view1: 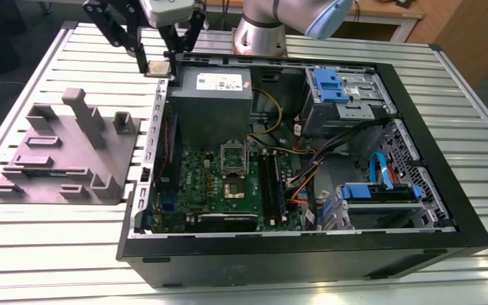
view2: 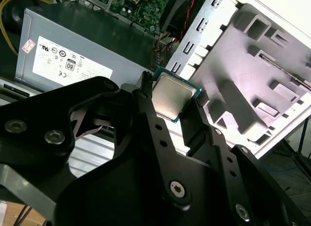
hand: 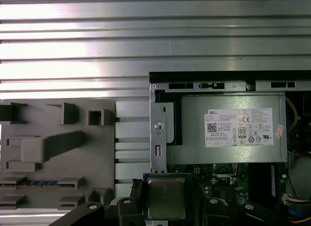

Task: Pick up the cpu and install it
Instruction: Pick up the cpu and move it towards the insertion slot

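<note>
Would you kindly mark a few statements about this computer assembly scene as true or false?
1. The gripper is shut on the cpu. True.
2. The cpu sits in the socket on the motherboard. False: the gripper holds it up near a corner of the computer case, by the power supply.
3. The grey holder block lies on the exterior view's left of the computer case. True.
4. The computer case is closed. False: its side is open and the motherboard shows.
5. The power supply bears a white label. True.
</note>
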Controlling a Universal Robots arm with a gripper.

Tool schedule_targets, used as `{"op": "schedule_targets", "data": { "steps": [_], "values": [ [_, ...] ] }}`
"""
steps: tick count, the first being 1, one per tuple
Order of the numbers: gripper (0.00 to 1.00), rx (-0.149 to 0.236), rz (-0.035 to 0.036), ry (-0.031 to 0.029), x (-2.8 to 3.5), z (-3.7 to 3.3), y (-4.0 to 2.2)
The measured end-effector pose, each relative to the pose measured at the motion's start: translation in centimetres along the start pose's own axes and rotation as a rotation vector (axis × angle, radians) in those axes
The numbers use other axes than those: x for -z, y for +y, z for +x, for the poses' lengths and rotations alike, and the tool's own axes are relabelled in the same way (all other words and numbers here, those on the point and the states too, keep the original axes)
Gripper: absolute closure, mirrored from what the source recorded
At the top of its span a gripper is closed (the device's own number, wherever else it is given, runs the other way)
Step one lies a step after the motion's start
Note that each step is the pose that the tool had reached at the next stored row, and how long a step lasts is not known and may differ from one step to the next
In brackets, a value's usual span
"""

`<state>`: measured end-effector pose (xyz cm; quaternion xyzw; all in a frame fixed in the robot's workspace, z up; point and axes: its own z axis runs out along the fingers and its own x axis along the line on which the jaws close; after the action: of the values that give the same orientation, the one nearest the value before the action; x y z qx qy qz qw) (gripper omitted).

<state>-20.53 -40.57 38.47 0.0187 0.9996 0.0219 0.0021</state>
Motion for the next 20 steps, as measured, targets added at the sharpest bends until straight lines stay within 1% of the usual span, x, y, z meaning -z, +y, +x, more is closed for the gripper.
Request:
{"op": "schedule_targets", "data": {
  "steps": [6,9,14,20],
  "values": [
    [0.53,0.000,0.0000,0.0000,0.00,-0.38,0.01],
    [0.53,0.000,0.0005,-0.0001,0.00,-0.43,0.00],
    [0.53,0.000,0.0020,-0.0001,0.00,-0.46,-0.52],
    [0.53,0.000,0.0022,0.0000,0.01,-0.54,-0.59]
  ]
}}
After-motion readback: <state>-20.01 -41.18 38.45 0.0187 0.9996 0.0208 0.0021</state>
